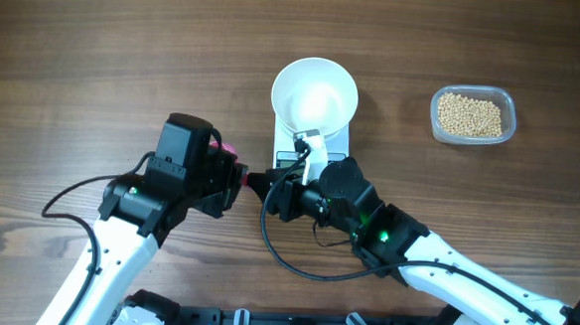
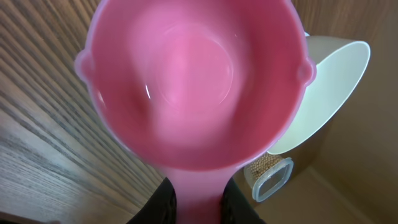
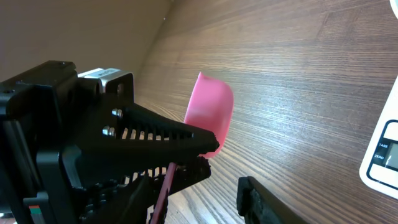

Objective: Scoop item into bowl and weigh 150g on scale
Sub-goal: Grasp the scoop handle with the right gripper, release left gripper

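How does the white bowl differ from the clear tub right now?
The bowl is round, opaque white and empty; the tub is rounded-rectangular, clear and holds the beans. The bowl sits on the scale; the tub sits straight on the table, farther right in the overhead view. Both are upright and open-topped.

Smooth, glossy pink plastic formed the pink scoop (image 2: 193, 81), gripped by the left claw (image 3: 210, 155) of matt black ribbed plastic, over a brown wood-grain worktop (image 1: 97, 53) with a low sheen. The white bowl (image 1: 316, 92) looked smooth and faintly shiny, the scale (image 1: 339, 138) smooth white plastic. The beans (image 1: 469, 115) were matt tan in a clear plastic tub (image 1: 512, 114).
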